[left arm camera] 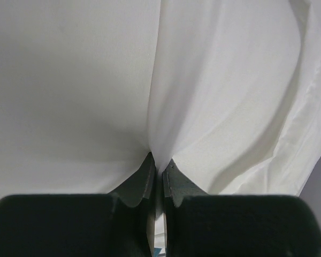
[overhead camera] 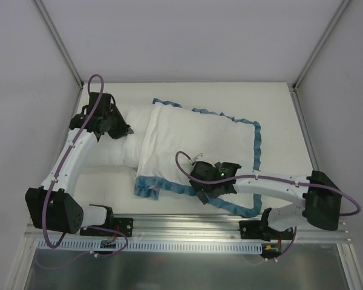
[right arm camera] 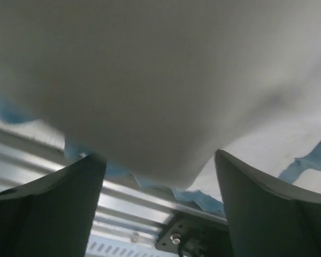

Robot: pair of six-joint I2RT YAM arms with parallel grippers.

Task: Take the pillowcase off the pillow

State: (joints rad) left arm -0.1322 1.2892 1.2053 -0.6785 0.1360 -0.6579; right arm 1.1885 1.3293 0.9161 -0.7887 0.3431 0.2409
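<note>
Nearest, the right gripper (overhead camera: 213,183) sits at the near, blue-ruffled edge of the pillowcase (overhead camera: 199,142), its fingers (right arm camera: 53,187) spread wide with a fold of white cloth between them. The pillowcase lies white side up on the table (overhead camera: 278,115). The pillow (overhead camera: 118,150) sticks out of the pillowcase's left end. There the left gripper (left arm camera: 158,160) is pinched tight on a fold of the pillow's cloth.

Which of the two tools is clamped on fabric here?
The left tool, shut on a fold of the plain white pillow; the right tool stands wide open at the pillowcase.
</note>
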